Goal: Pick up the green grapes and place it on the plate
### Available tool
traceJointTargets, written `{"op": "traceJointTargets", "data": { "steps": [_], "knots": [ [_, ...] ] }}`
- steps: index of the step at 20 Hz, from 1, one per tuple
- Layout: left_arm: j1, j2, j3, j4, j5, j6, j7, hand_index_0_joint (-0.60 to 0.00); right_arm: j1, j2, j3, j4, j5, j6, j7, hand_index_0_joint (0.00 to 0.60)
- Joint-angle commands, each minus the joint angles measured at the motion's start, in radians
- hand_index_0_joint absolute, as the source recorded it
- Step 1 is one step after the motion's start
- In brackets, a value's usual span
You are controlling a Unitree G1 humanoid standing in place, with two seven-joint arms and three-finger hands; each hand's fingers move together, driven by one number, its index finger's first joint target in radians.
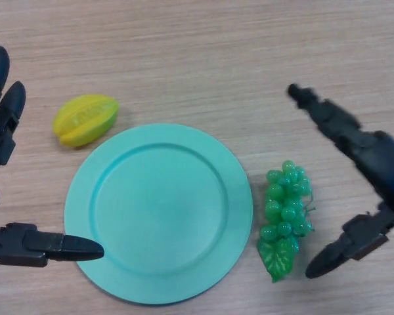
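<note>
Green grapes point(286, 216), plastic-looking bunch with a leaf at its near end, lie on the table point(203, 59) just right of the plate point(159, 213), close to its rim but not on it. Bunch runs lengthwise toward and away from the robot, leaf tip pointing toward the near edge.

Right hand point(374, 164) is spread wide around the grapes from the right: fingers straight, reaching up and left past the far end of the bunch; thumb stretched out low, its tip just beside the leaf. Nothing held, no clear contact with the grapes; hand looks released. It hovers above the table.

Plate is teal, round, with nothing on it, sitting at the centre of the view.

Left hand point(3, 190) is at the left edge, also released: fingers extended straight up along the edge, thumb pointing right with its tip over the plate's lower left rim. Touching the rim or above it, cannot tell. Holds nothing.

Yellow star fruit point(85, 119), ridged, lies on the table just beyond the plate's upper left rim, near the left fingers, well apart from the grapes.

Table is light wood grain.
</note>
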Motion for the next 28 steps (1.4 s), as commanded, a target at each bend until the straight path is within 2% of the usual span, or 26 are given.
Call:
{"op": "traceJointTargets", "data": {
  "steps": [1,6,11,17,19,20,21,22,26,28],
  "knots": [
    [-0.017,0.037,0.084,-0.04,0.001,-0.148,0.023,0.0,-0.075,-0.033,-0.028,0.027,-0.05,-0.187,-0.003,0.0],
    [-0.016,0.037,0.096,-0.077,-0.013,-0.126,0.022,0.0,-0.168,-0.049,-0.005,0.26,-0.235,-0.304,0.061,0.0],
    [-0.002,0.025,0.111,-0.081,-0.035,-0.136,0.017,0.0,-0.286,-0.074,-0.005,0.523,-0.341,-0.438,-0.022,0.0],
    [0.003,0.017,0.107,-0.074,-0.035,-0.143,0.022,0.0,-0.38,-0.066,0.009,0.726,-0.378,-0.511,-0.123,0.0],
    [0.004,0.018,0.108,-0.071,-0.038,-0.144,0.022,0.0,-0.386,-0.06,0.011,0.74,-0.382,-0.508,-0.137,0.199],
    [0.004,0.018,0.108,-0.068,-0.038,-0.144,0.023,0.0,-0.388,-0.05,0.012,0.741,-0.369,-0.492,-0.138,0.349],
    [0.003,0.018,0.108,-0.066,-0.038,-0.143,0.024,0.0,-0.388,-0.042,0.013,0.74,-0.357,-0.475,-0.141,0.449],
    [0.003,0.019,0.105,-0.062,-0.035,-0.143,0.027,0.0,-0.385,-0.026,0.02,0.739,-0.334,-0.423,-0.146,0.59],
    [0.002,0.019,0.099,-0.054,-0.036,-0.145,0.029,0.0,-0.375,-0.032,0.008,0.762,-0.299,-0.359,-0.142,0.6],
    [0.004,0.018,0.095,-0.053,-0.033,-0.147,0.031,0.0,-0.369,-0.047,0.002,0.769,-0.28,-0.343,-0.133,0.6]
  ]
}}
